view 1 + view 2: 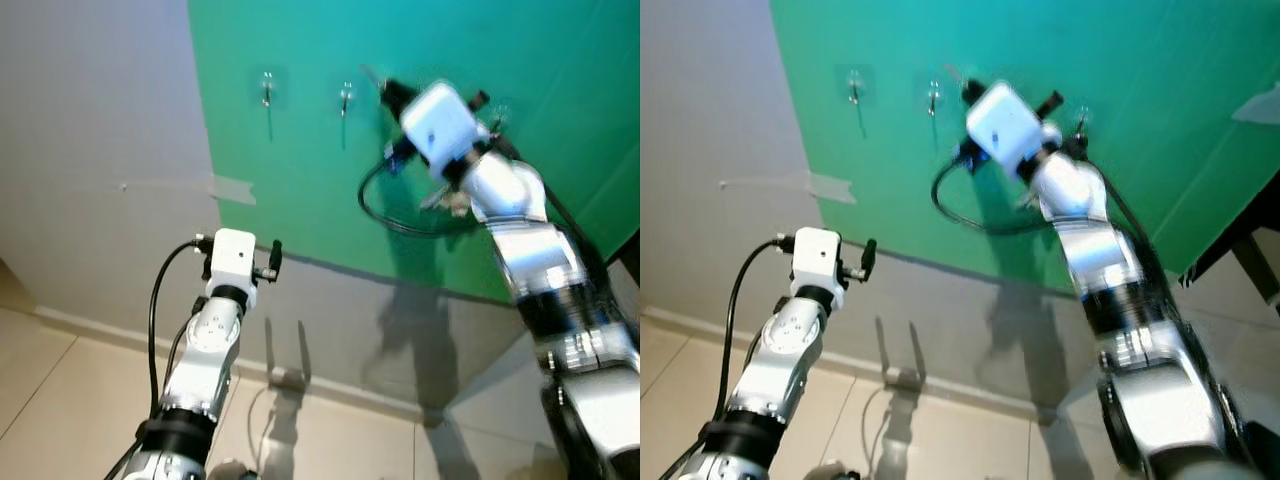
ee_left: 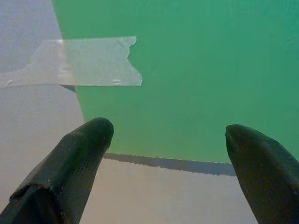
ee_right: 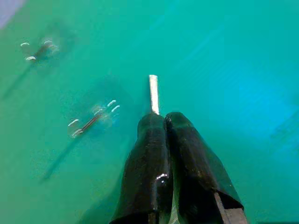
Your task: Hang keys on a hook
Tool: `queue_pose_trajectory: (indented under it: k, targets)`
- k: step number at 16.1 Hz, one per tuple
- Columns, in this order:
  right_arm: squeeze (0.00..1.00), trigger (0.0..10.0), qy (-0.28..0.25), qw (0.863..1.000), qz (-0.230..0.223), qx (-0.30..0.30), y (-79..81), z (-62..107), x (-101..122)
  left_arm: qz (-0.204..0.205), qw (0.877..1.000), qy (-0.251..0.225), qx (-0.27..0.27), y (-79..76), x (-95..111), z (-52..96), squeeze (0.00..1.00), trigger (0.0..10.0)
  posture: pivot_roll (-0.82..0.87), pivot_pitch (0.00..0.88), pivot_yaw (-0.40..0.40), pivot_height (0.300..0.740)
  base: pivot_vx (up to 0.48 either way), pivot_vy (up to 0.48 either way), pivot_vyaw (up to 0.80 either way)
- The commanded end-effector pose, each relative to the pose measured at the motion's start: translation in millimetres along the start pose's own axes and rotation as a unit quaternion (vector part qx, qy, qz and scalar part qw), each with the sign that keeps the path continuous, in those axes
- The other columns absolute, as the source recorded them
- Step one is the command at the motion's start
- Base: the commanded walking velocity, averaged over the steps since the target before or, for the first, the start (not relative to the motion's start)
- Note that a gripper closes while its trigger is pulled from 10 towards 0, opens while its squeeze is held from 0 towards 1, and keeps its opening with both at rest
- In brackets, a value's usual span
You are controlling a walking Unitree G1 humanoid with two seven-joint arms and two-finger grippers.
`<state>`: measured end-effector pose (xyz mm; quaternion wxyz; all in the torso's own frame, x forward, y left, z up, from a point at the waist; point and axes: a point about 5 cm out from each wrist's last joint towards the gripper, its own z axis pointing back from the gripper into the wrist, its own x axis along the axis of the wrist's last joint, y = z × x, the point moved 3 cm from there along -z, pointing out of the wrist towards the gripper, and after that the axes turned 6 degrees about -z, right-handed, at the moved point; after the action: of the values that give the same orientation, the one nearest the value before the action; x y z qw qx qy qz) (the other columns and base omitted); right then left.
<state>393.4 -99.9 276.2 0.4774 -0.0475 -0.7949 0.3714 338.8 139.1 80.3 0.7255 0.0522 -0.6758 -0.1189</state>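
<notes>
Green sheeting (image 1: 420, 130) covers the upper wall and carries a row of small clear hooks, which serves as the landmark. Raised against it, the right pincer (image 3: 159, 119) is pressed together on a thin silvery metal piece (image 3: 153, 93), presumably part of the keys, whose tip juts out beyond the fingertips; holding it by the end likely leaves that tip free to be guided onto a hook. Nearest to that tip is one hook (image 3: 93, 119), just beside it but apart, with another hook (image 3: 39, 50) farther along the row. Well below the hooks, near the sheeting's taped lower corner (image 2: 88, 60), the left pincer (image 2: 168, 135) hangs spread and empty, probably kept out of the working arm's way.
</notes>
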Motion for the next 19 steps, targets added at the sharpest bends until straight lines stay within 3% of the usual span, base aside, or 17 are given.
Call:
queue_pose_trajectory:
  k: [1,7,15,17,19]
  targets:
    - [0.00,10.0,-0.015,1.000,0.022,-0.001,-6.0,-4.3,8,0.003,1.000,-0.011,0.000,-3.1,7,-3.9,0.00,10.0,0.02,0.000,-0.076,0.727,0.000,0.000,0.00]
    - [0.00,10.0,-0.040,0.999,0.021,0.010,-2.6,-26.1,14,0.008,1.000,-0.010,0.018,2.0,5,-0.1,0.00,10.0,0.05,0.000,-0.107,0.727,0.000,0.000,0.00]
    - [0.00,10.0,-0.029,1.000,0.005,0.001,3.3,-21.9,-1,0.006,1.000,-0.009,0.016,1.2,5,-1.0,0.00,10.0,0.04,0.000,-0.098,0.727,0.000,0.000,0.00]
    - [0.00,10.0,-0.024,0.999,-0.014,-0.028,-2.3,-17.9,-6,0.007,1.000,-0.011,0.016,1.1,6,-0.9,0.00,10.0,0.04,0.000,-0.096,0.727,0.000,0.000,0.00]
    - [0.00,10.0,-0.023,0.993,0.003,-0.116,-26.7,-11.0,-8,0.012,1.000,-0.016,0.017,1.6,7,-0.4,0.00,10.0,0.04,0.000,-0.097,0.727,0.000,0.000,0.00]
